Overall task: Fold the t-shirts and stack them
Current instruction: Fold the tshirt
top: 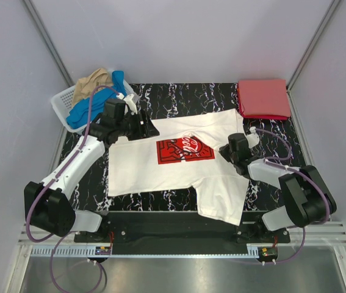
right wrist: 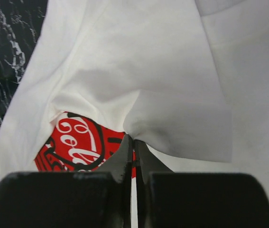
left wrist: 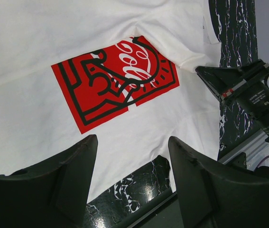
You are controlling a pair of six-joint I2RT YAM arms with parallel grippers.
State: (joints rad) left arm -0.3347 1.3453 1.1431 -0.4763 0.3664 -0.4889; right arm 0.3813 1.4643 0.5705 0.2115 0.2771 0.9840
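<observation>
Black marbled tabletop (top: 179, 97) carries the white tee (top: 154, 174), spread mid-table. It looks light and limp, so I'd take hems or sleeve edges. Right hand (right wrist: 133, 142) is pinched on a fold of it; left hand (left wrist: 133, 140) gapes, empty.

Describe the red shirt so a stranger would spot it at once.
Start at the black marbled table. At its far right corner lies the red shirt, folded flat. Unlike the spread white shirt and those heaped in the basket, it lies alone.

The printed t-shirt (top: 160, 174) lies mid-table (top: 179, 97); a folded t-shirt (top: 263, 99) sits at the far right corner; the basket (top: 63, 101) at the far left corner holds 2 more t-shirts (top: 81, 113).
</observation>
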